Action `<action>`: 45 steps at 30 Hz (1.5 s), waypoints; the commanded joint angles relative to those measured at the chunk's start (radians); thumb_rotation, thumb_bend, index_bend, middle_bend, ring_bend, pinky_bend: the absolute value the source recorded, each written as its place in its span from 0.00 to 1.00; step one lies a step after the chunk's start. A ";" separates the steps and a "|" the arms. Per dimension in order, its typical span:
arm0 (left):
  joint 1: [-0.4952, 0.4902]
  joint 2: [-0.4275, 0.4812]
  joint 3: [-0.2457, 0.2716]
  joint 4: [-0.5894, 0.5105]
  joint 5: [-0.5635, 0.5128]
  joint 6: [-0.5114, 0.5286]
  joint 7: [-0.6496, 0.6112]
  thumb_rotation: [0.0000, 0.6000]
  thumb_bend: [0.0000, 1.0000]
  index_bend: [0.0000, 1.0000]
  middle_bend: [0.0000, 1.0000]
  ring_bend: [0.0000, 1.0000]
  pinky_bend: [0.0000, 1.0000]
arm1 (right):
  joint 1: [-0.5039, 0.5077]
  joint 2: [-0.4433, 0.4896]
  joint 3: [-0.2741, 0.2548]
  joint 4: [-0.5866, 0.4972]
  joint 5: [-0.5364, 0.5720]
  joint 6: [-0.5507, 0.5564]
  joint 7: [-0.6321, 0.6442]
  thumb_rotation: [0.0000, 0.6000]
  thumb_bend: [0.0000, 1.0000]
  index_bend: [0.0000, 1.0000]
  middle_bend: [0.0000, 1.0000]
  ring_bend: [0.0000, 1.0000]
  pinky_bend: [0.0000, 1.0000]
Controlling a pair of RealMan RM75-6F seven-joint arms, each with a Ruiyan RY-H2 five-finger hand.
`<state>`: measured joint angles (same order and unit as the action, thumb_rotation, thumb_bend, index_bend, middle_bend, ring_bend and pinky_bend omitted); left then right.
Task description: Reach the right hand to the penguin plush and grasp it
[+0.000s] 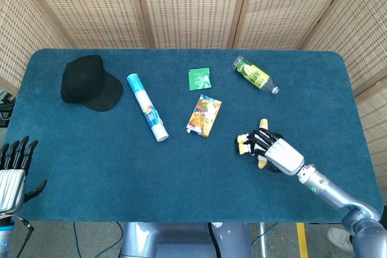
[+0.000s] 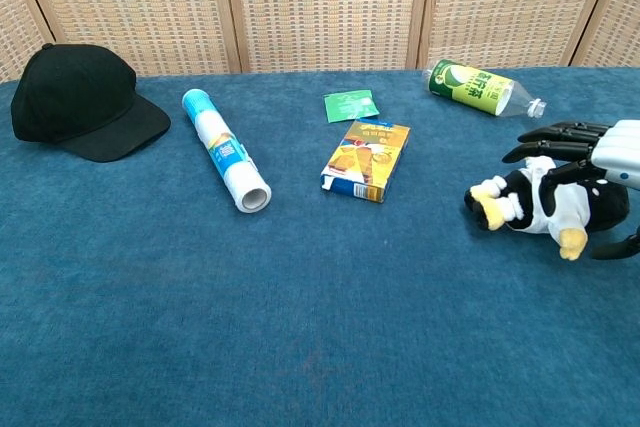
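Right robot hand (image 2: pixel 600 152), at the right edge of the chest view: its dark fingers (image 2: pixel 548 138) are spread and arched over the back of the black-and-white penguin plush (image 2: pixel 545 205), not yet closed on it; whether they touch the fabric cannot be told. In the head view the same robot hand (image 1: pixel 279 153) covers the toy (image 1: pixel 254 143) at lower right of centre. Left robot hand (image 1: pixel 12 170), lower left corner of the head view, is spread and holds nothing.

Likely faults: a closure started from above may only press the soft body flat or push it along the dark blue cloth-covered table (image 2: pixel 300 327); a pinch on loose fabric or a foot may slip when lifted.

The plush lies on its side, feet toward frame centre, with yellow beak and feet, white belly and black back. It looks soft, light and compressible.
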<state>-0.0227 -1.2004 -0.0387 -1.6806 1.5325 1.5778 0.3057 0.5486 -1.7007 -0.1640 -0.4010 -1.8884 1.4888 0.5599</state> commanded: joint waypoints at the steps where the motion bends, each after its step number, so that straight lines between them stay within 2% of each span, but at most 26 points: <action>1: 0.001 0.000 0.000 0.000 0.000 0.002 -0.001 1.00 0.24 0.00 0.00 0.00 0.00 | 0.000 -0.008 0.000 0.004 0.008 -0.004 0.006 1.00 0.23 0.49 0.19 0.00 0.13; 13: 0.002 0.003 -0.001 0.002 -0.003 0.004 -0.008 1.00 0.24 0.00 0.00 0.00 0.00 | 0.004 -0.031 -0.011 0.030 0.020 -0.017 0.010 1.00 0.25 0.53 0.20 0.00 0.13; 21: 0.000 0.002 -0.001 0.003 -0.005 0.001 -0.008 1.00 0.24 0.00 0.00 0.00 0.00 | -0.001 -0.042 -0.016 0.044 0.031 -0.015 0.021 1.00 0.32 0.58 0.22 0.00 0.13; 29: -0.001 0.002 -0.001 0.002 -0.006 -0.002 -0.005 1.00 0.24 0.00 0.00 0.00 0.00 | 0.000 -0.057 -0.024 0.055 0.036 -0.014 0.022 1.00 0.33 0.57 0.21 0.00 0.13; 36: -0.001 0.001 0.001 0.004 -0.007 -0.003 -0.006 1.00 0.24 0.00 0.00 0.00 0.00 | 0.005 -0.060 -0.026 0.054 0.042 -0.013 0.025 1.00 0.51 0.60 0.22 0.00 0.13; 45: -0.002 0.002 0.001 0.004 -0.005 -0.003 -0.008 1.00 0.24 0.00 0.00 0.00 0.00 | 0.004 -0.056 -0.029 0.047 0.051 -0.029 0.023 1.00 0.57 0.63 0.23 0.00 0.13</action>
<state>-0.0247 -1.1985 -0.0373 -1.6764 1.5273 1.5748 0.2974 0.5527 -1.7573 -0.1926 -0.3538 -1.8376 1.4607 0.5824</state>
